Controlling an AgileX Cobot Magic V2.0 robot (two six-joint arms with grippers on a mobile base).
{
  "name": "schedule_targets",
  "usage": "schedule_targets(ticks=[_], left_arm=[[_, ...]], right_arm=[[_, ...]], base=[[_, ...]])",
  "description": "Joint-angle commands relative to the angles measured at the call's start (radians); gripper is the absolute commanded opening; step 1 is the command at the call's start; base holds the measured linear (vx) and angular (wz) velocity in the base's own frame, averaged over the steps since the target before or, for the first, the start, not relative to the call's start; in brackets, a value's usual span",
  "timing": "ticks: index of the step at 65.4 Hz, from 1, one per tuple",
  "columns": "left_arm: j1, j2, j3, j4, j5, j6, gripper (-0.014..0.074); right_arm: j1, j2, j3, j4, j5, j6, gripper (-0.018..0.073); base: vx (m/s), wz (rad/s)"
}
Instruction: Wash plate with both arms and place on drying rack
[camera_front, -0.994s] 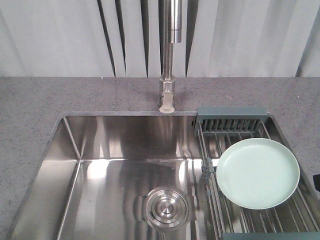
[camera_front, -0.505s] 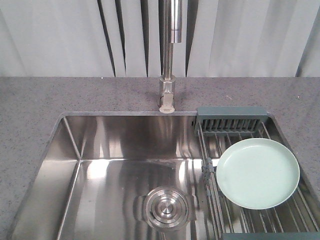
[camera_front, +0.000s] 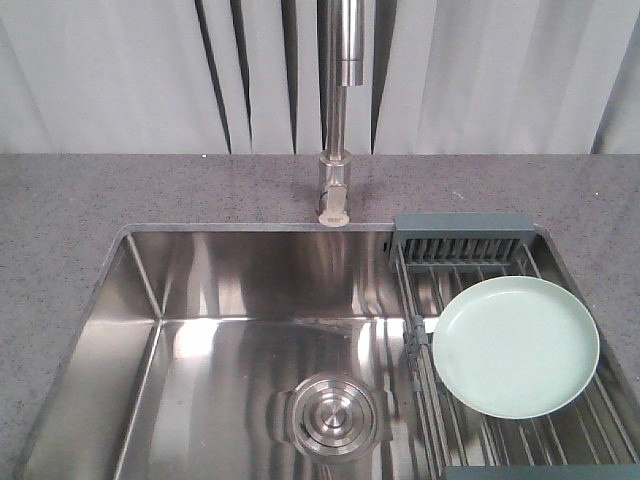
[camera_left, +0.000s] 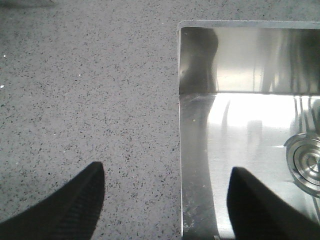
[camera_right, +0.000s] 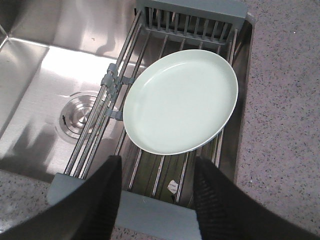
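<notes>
The pale mint-green plate (camera_front: 515, 346) (camera_right: 181, 101) lies flat on the rods of the drying rack (camera_front: 462, 241) (camera_right: 165, 210), which spans the right end of the sink. No arm shows in the front view. In the right wrist view my right gripper (camera_right: 159, 165) hangs open over the rack's near frame, just short of the plate's near rim, with nothing between its fingers. In the left wrist view my left gripper (camera_left: 167, 172) is open and empty above the sink's left edge, one finger over the counter and one over the basin.
A steel sink basin (camera_front: 250, 340) with a round drain (camera_front: 332, 415) fills the middle. A tall steel tap (camera_front: 338, 120) rises behind it. Speckled grey counter (camera_front: 60, 230) surrounds the sink. Grey curtain hangs at the back.
A dark bit of the right arm at the front view's right edge one second ago has gone out of view. The plate and rack have not moved.
</notes>
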Motion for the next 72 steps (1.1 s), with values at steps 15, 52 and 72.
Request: schedule_targets(ticks=[15,52,72], left_arm=[[-0.001,-0.002,-0.028,0.006,-0.079,-0.010,0.0482],[-0.001,0.119,-0.150,0.004,-0.168,-0.009,0.0480],[-0.001,0.369,-0.314,0.005,-0.059,0.020,0.0480]], right_arm=[[-0.002,0.002,-0.023,0.009,-0.055,0.002,0.0340],[-0.002,0.002,-0.023,0.018,-0.054,0.002,0.0340],[-0.002,0.002,-0.023,0.020,-0.054,0.002,0.0340]], base=[[0.00,0.00],[0.00,0.00],[0.00,0.00]])
